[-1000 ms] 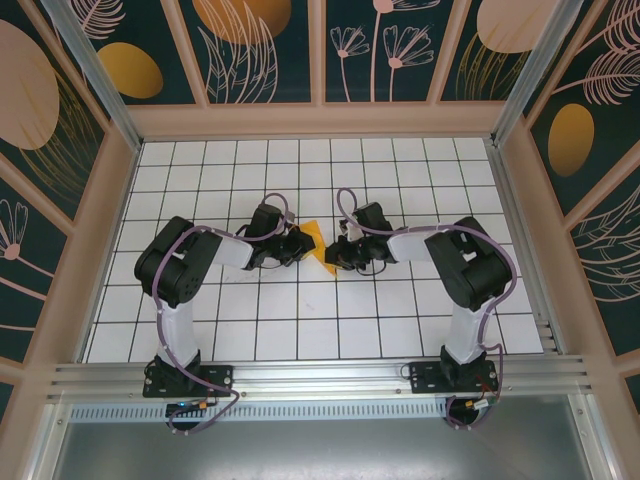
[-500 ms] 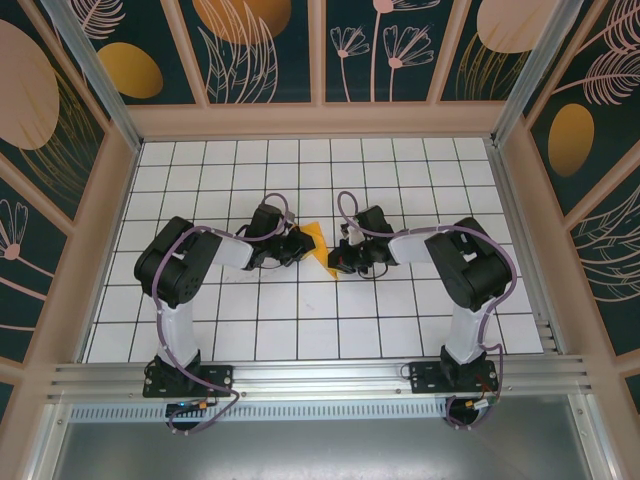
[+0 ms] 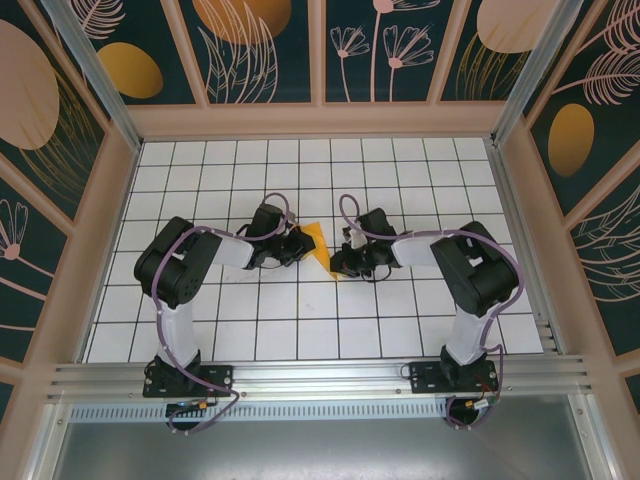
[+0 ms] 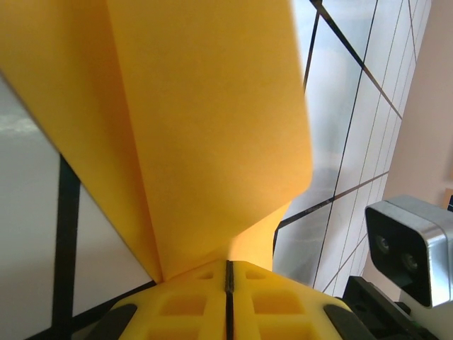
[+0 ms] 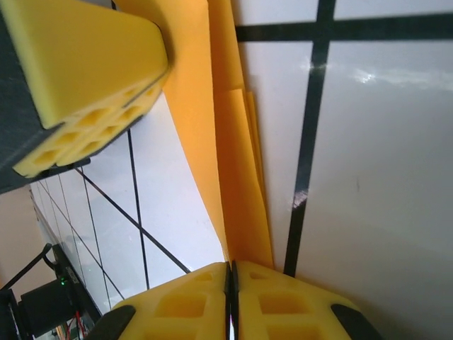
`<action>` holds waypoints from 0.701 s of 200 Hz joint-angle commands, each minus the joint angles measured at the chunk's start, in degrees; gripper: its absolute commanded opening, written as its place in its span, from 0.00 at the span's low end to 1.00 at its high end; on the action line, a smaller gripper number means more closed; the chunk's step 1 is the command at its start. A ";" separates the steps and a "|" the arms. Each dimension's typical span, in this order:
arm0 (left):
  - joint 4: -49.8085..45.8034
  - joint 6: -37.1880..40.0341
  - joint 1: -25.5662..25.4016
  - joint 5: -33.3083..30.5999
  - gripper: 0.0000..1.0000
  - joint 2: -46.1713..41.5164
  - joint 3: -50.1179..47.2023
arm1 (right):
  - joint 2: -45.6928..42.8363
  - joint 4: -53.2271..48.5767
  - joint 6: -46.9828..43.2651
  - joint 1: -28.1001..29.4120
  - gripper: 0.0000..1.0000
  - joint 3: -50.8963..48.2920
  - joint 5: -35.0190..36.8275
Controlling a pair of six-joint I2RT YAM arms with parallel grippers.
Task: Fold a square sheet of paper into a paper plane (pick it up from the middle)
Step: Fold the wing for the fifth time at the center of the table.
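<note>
The orange-yellow sheet of paper [image 3: 318,246] is folded into a narrow pointed shape with layered creases, held just above the white grid table between both arms. My left gripper [image 3: 300,243] is shut on its left end; in the left wrist view the paper [image 4: 198,127] rises from the closed yellow pads of that gripper [image 4: 228,265]. My right gripper [image 3: 341,262] is shut on the lower tip. In the right wrist view the creased paper [image 5: 237,191] runs out of the closed pads of the right gripper [image 5: 231,265] toward the left gripper's pad [image 5: 78,64].
The white grid table [image 3: 300,310] is walled by dark floral panels [image 3: 260,45] on three sides. A metal rail [image 3: 320,375] runs along the near edge by the arm bases. The right wrist's camera housing [image 4: 407,244] sits close in the left wrist view.
My right gripper has shifted slightly toward the near edge, drawing the paper's lower tip with it. The left gripper has stayed put.
</note>
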 commanded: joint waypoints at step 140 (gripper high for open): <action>-15.31 2.76 0.08 -9.01 0.09 2.64 2.59 | -1.99 -6.03 -4.45 0.58 0.12 -3.21 3.99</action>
